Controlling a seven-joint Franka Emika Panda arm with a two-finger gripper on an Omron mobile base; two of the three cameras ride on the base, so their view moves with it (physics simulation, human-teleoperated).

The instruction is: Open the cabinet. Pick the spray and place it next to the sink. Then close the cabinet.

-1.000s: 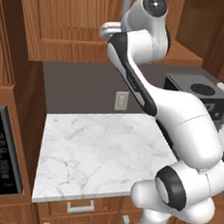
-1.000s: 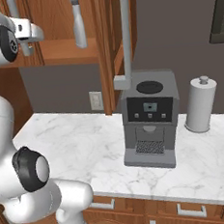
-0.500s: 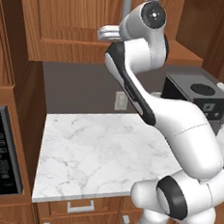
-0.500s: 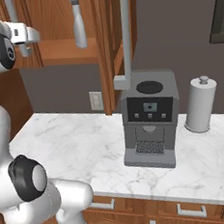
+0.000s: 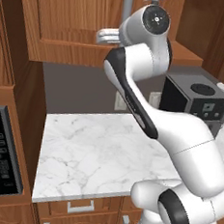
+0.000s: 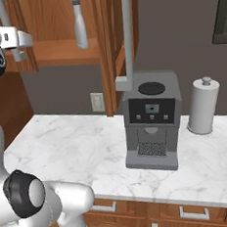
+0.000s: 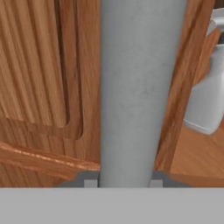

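Marble counter [image 5: 95, 151] unchanged; claw [image 7: 127, 181] still clamped on cabinet handle [image 7: 138, 87], arm shifted.

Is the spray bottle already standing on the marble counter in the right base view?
No, the spray is on the shelf inside the cabinet, above the counter, behind the door that stands open.
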